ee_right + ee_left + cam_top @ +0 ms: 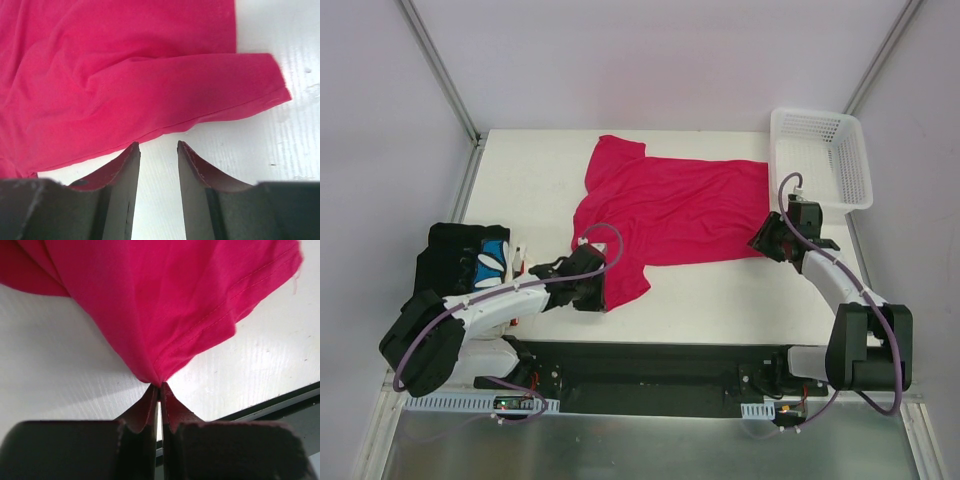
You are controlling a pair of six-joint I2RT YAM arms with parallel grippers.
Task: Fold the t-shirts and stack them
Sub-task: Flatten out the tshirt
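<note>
the crimson t-shirt (pixel 670 210) lies spread across the white table (pixel 740 300) — the left claw (pixel 159 388) pinched shut on its near edge, the right claw (pixel 158 147) parted just short of its hem.

Left arm (pixel 505 298): lies low, stretched from its base toward the middle of the table (pixel 530 190), wrist roughly level. Your left gripper (pixel 159 386) has its fingers (pixel 145 410) pressed together, the tips pinching a fold of the crimson-pink t-shirt (pixel 165 305).

Right arm (pixel 840 285): elbow bent, forearm angled inward. Your right gripper (pixel 158 145) has its fingers parted with a bare gap between them, tips low over the table.
</note>
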